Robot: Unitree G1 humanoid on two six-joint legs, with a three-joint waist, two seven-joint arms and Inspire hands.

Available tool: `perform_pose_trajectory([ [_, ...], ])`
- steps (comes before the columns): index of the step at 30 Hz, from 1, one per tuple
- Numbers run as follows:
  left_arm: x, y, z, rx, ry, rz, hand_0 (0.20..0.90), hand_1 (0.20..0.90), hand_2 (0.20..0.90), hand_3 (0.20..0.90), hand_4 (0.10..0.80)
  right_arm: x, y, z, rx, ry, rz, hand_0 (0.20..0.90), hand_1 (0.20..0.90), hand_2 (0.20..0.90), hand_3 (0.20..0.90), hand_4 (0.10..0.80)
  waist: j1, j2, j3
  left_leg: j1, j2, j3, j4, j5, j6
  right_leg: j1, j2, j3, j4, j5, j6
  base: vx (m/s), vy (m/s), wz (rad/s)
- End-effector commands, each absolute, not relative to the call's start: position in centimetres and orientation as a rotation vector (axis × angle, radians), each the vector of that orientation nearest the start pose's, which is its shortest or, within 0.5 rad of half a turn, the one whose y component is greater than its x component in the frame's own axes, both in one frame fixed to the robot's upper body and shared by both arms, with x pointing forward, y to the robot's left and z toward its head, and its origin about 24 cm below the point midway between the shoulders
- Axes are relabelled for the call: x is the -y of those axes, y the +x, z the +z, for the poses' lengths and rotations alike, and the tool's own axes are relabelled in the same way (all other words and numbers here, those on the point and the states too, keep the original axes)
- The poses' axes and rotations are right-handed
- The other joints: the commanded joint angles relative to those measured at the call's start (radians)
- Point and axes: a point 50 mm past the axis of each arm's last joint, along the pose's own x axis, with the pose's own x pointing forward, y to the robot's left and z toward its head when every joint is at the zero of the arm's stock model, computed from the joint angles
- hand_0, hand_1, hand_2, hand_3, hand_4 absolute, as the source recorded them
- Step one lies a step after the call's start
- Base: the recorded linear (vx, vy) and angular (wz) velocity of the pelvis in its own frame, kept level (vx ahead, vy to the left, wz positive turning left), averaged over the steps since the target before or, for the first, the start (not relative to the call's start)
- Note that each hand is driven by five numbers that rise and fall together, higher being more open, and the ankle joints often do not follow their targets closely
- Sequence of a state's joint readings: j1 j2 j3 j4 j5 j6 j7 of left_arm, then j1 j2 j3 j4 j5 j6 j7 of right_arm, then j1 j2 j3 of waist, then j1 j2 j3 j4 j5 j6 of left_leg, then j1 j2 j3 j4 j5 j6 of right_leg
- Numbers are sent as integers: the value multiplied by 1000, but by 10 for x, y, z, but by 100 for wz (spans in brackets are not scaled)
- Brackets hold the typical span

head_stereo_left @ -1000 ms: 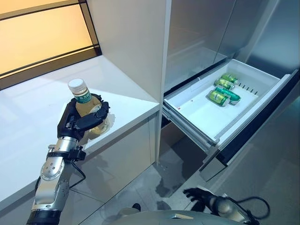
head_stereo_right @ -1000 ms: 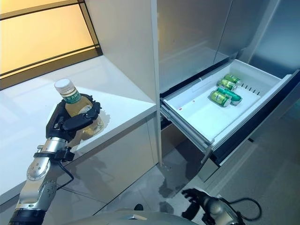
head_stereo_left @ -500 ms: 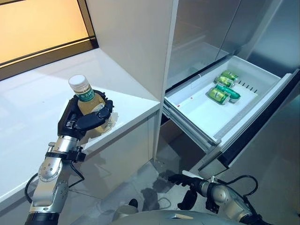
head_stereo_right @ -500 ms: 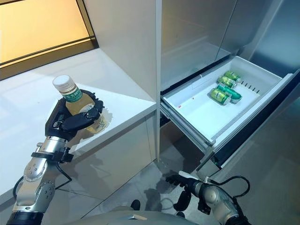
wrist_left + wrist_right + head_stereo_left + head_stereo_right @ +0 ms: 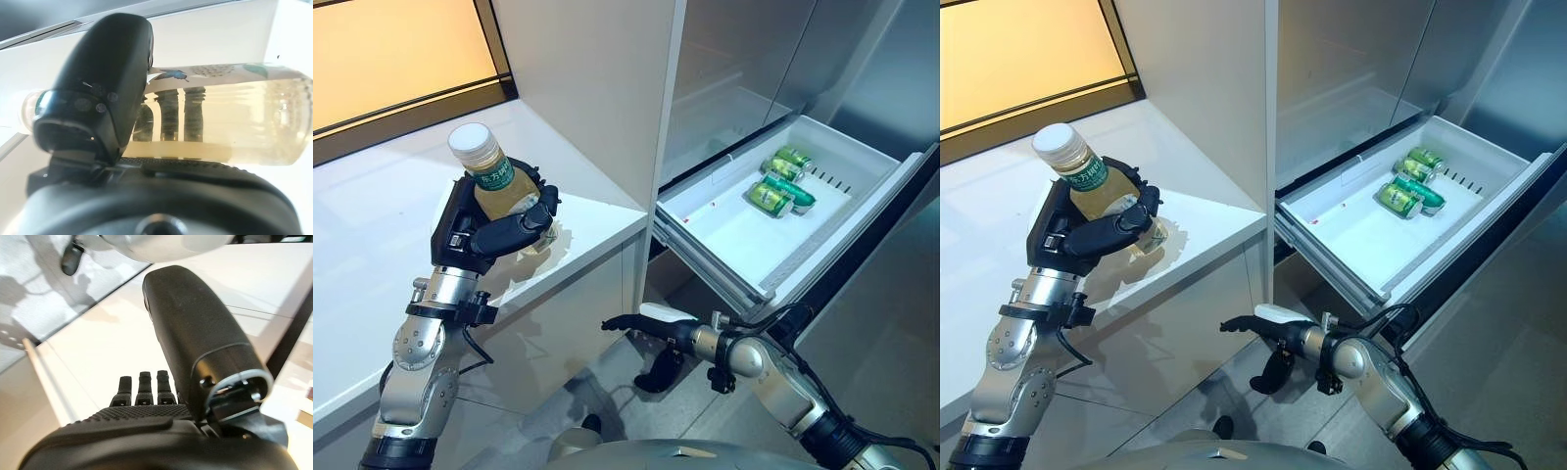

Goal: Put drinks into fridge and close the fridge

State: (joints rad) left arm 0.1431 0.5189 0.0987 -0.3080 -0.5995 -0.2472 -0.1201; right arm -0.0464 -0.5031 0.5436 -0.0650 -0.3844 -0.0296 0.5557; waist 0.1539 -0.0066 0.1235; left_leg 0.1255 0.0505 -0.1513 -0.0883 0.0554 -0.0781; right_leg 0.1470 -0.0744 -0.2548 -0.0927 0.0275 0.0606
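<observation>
- My left hand (image 5: 484, 235) has its fingers (image 5: 168, 113) wrapped around a bottle (image 5: 494, 181) of pale yellow drink, held upright just above the white bench (image 5: 372, 245); whether its base clears the surface I cannot tell.
- My right hand (image 5: 651, 321) hangs low in front of the bench, fingers straight and relaxed, holding nothing.
- The fridge drawer (image 5: 783, 220) stands pulled out, well apart from the bottle, on my right.
- Four green cans (image 5: 781, 182) lie on their sides, close together, at the drawer's far end; most of its floor is bare.
- Progress, as I judge it: the cans are stowed, the bottle has yet to cross over, and the drawer is not yet closed.
</observation>
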Motion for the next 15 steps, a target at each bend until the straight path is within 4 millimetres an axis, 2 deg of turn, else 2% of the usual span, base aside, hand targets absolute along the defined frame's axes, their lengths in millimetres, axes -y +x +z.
perform_pose_trajectory([
  [1,-222,204,224,950,-31,-257,300,300,300,200,100,84,214,73,176,-828,1166,900,900,900,900,800,-12,-26,-53,-11,-113,31,1,-34,88,8,24,39,25,-8,-1,0,0,0],
  [5,-220,203,230,974,-41,-294,300,300,300,200,100,83,214,99,265,-765,1206,900,900,900,900,800,-14,-30,-54,-10,-112,33,1,-32,88,6,26,43,26,-5,-1,0,0,0],
  [8,-218,203,231,982,-53,-322,300,300,300,200,100,83,214,112,302,-722,1235,900,900,900,900,800,-15,-32,-54,-10,-112,34,1,-31,87,5,26,44,28,-4,-1,0,0,0],
  [9,-218,203,233,992,-48,-329,300,300,300,200,100,84,216,122,322,-685,1247,900,900,900,900,800,-16,-34,-55,-9,-112,36,1,-32,87,5,26,45,29,-4,-1,0,0,0],
  [15,-218,201,236,1006,-58,-369,300,300,300,200,100,90,215,149,367,-519,1307,900,900,900,900,800,-20,-38,-60,-7,-111,40,1,-33,87,6,26,47,28,-4,-4,-3,-3,-4],
])
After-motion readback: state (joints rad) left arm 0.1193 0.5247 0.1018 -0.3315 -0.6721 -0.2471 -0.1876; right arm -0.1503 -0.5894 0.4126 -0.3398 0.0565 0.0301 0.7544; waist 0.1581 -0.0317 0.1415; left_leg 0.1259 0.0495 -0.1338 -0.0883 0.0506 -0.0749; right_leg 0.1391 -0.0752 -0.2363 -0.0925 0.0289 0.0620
